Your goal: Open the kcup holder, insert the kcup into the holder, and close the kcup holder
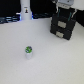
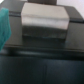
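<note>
Nearest me in the exterior view, the kcup [image 1: 29,51] stands upright on the white tabletop [image 1: 55,62], well apart from the kcup holder [image 1: 63,25]; it looks light, so I'd pinch its sides. Above the holder hangs the gripper [image 1: 64,6]; whether it's wide or narrow I cannot tell. Wrist view shows a grey front plate [image 2: 44,26] close.

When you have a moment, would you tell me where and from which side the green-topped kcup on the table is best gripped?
Grip the kcup across its white round sides, just below the green top, coming straight down from above. It stands upright and alone on the white table, so the fingers can likely close on either side unobstructed. The gripper is far off, over the kcup holder.
</note>
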